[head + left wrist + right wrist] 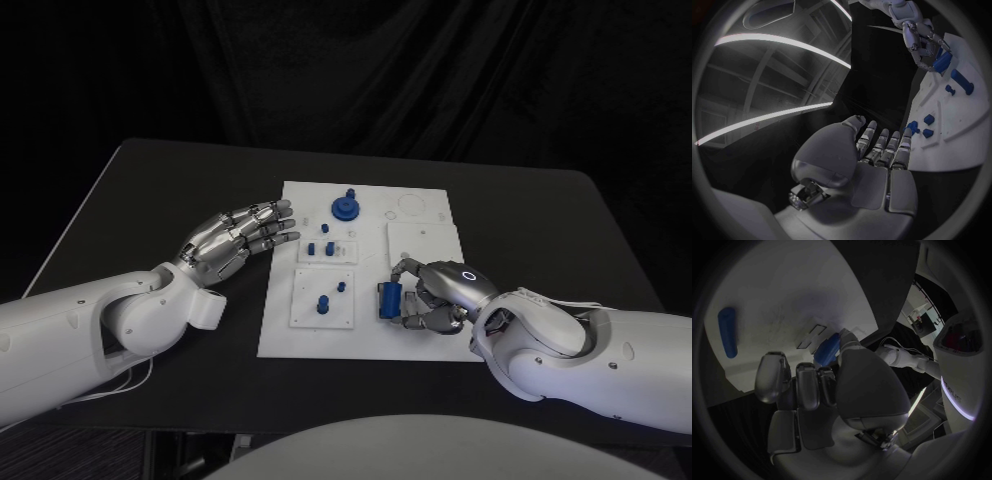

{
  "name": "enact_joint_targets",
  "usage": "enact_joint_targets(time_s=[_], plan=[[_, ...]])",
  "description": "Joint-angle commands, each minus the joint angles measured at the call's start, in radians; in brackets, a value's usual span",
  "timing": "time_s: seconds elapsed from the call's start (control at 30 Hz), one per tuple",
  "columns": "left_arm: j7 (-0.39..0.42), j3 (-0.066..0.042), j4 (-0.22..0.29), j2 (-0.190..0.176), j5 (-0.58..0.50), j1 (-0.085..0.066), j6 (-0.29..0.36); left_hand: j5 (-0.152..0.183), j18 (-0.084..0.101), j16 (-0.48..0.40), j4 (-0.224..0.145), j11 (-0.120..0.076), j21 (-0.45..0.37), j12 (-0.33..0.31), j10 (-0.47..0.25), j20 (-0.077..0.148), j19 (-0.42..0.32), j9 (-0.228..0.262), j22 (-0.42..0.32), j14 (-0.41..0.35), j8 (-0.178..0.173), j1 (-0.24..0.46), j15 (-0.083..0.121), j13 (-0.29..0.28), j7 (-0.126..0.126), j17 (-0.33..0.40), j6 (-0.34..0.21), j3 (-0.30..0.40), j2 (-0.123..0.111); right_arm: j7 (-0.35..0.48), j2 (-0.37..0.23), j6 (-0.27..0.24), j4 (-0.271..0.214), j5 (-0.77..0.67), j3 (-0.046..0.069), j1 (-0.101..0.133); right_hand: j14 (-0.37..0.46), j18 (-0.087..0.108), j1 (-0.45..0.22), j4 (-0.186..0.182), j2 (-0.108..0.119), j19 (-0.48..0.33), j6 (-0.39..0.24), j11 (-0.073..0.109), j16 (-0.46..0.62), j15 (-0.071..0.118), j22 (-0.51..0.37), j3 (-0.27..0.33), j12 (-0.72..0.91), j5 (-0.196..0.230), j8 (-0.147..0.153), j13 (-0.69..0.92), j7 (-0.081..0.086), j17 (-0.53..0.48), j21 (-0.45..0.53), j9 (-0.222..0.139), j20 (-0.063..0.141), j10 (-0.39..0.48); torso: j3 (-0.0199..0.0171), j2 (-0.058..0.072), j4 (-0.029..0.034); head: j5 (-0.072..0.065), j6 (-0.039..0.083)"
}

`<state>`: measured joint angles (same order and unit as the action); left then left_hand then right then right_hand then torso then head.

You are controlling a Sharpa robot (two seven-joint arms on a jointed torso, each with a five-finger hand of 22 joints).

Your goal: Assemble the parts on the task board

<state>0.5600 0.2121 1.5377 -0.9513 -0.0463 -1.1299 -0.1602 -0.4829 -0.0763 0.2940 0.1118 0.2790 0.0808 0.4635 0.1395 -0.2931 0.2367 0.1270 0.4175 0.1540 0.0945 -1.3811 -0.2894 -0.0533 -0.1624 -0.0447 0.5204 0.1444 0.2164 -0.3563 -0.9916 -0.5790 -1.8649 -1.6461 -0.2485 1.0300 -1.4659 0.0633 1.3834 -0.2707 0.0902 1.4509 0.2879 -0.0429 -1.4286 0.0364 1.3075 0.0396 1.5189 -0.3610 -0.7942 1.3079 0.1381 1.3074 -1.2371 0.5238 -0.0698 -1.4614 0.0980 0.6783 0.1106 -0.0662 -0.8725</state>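
The right hand (433, 295) lay low over the near right part of the flat white rectangular task board (289, 340), its silver fingers (411, 268) curled round a short blue cylindrical part (388, 299) and gripping it just above the board's surface. In the right wrist view the same blue piece (826, 351) showed between the thumb and the other fingers (808, 385), close to a small rectangular slot in the white plate (786, 290), with a long blue bar-shaped part (727, 332) lying well apart on the plate.

Beside that hand, on the near left inset of the board, sat two small blue pegs (332, 296). Further back, a cluster of little blue blocks (327, 245) stood in another inset, and beyond them a round blue knob-like part (346, 207) rose near the far edge.

The left hand (238, 240) hovered over the matte black bench (159, 190) just beside the board's left edge, its fingers (274, 225) spread apart and holding nothing; the fingertips reached towards the small blocks without touching them. The left wrist view showed that hand (873, 160) with straight, released fingers (892, 145) next to the board (961, 145).
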Motion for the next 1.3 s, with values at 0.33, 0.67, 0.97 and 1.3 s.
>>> enact_joint_targets(time_s=[0.33,0.67,0.97,1.3], plan=[[0.02,-0.001,0.004,0.002,-0.002,0.006,-0.022,-0.003,0.008,0.007,0.002,0.005,-0.003,0.006,0.001,0.0,0.006,0.001,0.002,-0.005,0.004,0.01,-0.002,-0.002,-0.028,-0.001,0.01,0.009,0.001,-0.013,0.011,-0.012,0.006,-0.008,0.0,-0.003,-0.039,0.011,0.024,0.022,-0.032,0.003,0.006,0.0,0.0,-0.006,0.164,-0.006,0.01,-0.101,-0.05,0.172,-0.003,0.008,0.0,-0.033,-0.005,-0.008,0.0002,-0.001,0.0009,0.0,0.0],[0.015,-0.001,0.001,0.001,-0.002,0.008,-0.021,-0.003,0.007,0.006,0.003,0.005,-0.003,0.006,0.002,0.0,0.006,0.001,0.001,-0.006,0.005,0.01,-0.002,-0.002,-0.028,-0.001,0.011,0.012,0.001,0.01,0.009,-0.018,0.005,0.012,0.0,-0.003,-0.038,0.012,-0.04,-0.017,-0.055,0.003,0.018,0.002,-0.001,-0.005,0.163,0.002,0.007,-0.212,-0.069,0.165,-0.004,0.006,0.003,-0.075,-0.004,0.0,0.0,-0.001,0.0012,0.001,0.0],[0.01,-0.001,-0.001,0.002,-0.002,0.011,-0.022,-0.002,0.007,0.006,0.004,0.006,-0.004,0.006,0.002,0.0,0.005,0.001,-0.001,-0.007,0.005,0.011,-0.002,-0.001,-0.029,-0.001,0.01,0.014,0.0,0.019,0.007,-0.008,0.002,0.015,0.0,-0.003,-0.031,0.016,-0.104,-0.019,-0.068,-0.006,0.001,0.003,0.008,-0.004,0.157,-0.007,-0.014,-0.329,-0.053,0.124,-0.002,-0.01,0.026,-0.14,-0.003,0.045,0.0007,-0.001,0.0006,0.0,0.0],[0.008,-0.001,-0.001,0.001,-0.002,0.012,-0.023,0.0,0.007,0.007,0.006,0.006,-0.004,0.007,0.002,0.0,0.004,0.001,-0.002,-0.007,0.005,0.012,-0.002,-0.001,-0.03,-0.001,0.011,0.015,-0.001,0.02,0.002,-0.001,-0.002,0.018,0.0,-0.003,-0.026,0.02,-0.142,-0.019,-0.07,-0.014,-0.003,0.003,0.014,-0.005,0.152,-0.029,-0.043,-0.384,-0.025,0.073,0.001,-0.021,0.046,-0.194,-0.005,0.1,0.0002,0.0,0.0001,0.002,0.0]])
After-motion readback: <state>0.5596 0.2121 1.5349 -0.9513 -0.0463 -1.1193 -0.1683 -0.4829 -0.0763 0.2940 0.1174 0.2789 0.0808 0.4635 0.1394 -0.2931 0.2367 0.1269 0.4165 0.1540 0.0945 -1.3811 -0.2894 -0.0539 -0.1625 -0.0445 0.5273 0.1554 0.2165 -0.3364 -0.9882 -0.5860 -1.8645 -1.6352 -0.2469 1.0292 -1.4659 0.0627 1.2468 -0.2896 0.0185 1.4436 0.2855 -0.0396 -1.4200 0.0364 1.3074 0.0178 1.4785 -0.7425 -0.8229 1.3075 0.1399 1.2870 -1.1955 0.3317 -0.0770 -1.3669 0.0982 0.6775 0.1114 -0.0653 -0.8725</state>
